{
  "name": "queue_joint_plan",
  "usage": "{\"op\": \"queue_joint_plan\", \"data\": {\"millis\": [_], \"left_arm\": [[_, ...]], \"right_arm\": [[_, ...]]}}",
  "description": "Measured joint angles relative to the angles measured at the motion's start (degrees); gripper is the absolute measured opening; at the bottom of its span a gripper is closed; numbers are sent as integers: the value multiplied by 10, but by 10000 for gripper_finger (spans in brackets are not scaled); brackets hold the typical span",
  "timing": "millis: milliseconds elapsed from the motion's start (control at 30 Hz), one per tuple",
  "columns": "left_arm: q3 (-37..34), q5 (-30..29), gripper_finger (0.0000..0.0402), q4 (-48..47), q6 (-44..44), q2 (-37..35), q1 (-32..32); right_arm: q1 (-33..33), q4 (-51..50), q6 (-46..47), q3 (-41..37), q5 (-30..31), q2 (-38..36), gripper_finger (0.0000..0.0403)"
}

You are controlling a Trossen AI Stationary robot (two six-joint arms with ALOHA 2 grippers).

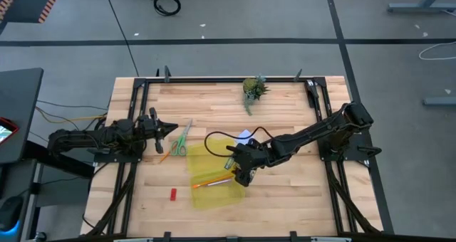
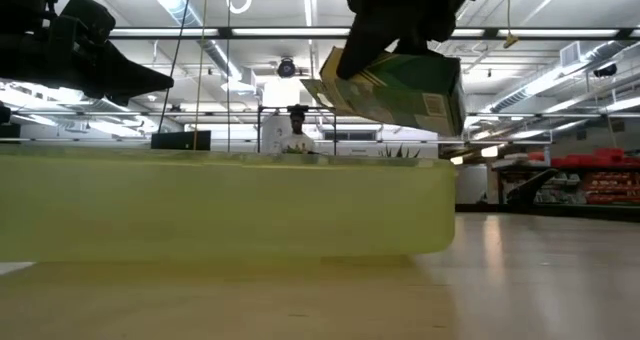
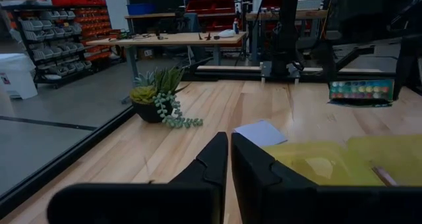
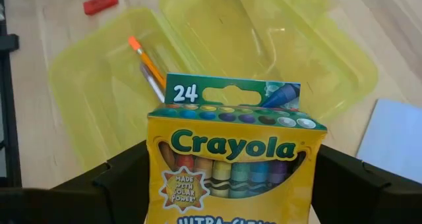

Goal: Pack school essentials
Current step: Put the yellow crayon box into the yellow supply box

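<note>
The right hand (image 1: 241,167) holds the yellow-green crayon box (image 4: 236,161) between its fingers, lifted above the open translucent yellow case (image 1: 214,174) on the bench (image 1: 299,192). An orange pencil and a grey one lie inside the case. The pale blue note pad (image 4: 394,141) lies just beside it; a red block (image 1: 172,193), perhaps an eraser, lies nearby. The left hand (image 1: 167,129) waits with fingers nearly together near the green-handled scissors (image 1: 180,141).

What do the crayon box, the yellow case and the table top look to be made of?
Crayon box, held in the right hand: printed cardboard, likely glossy, with a folded flap and cut-out window. Yellow case: translucent plastic, smooth; the wood shows through it. Table top: light wood planks with visible grain and seams, apparently sealed, given the faint sheen in the low view.
</note>
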Motion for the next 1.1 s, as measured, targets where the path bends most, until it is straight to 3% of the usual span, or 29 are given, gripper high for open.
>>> {"op": "queue_joint_plan", "data": {"millis": [600, 1100], "left_arm": [[0, 0, 24, 0, 0, 0, 0], [0, 0, 32, 0, 0, 0, 0]], "right_arm": [[-19, 49, -51, 29, 2, 0, 337], [-19, 191, -144, 29, 4, 31, 337]]}}
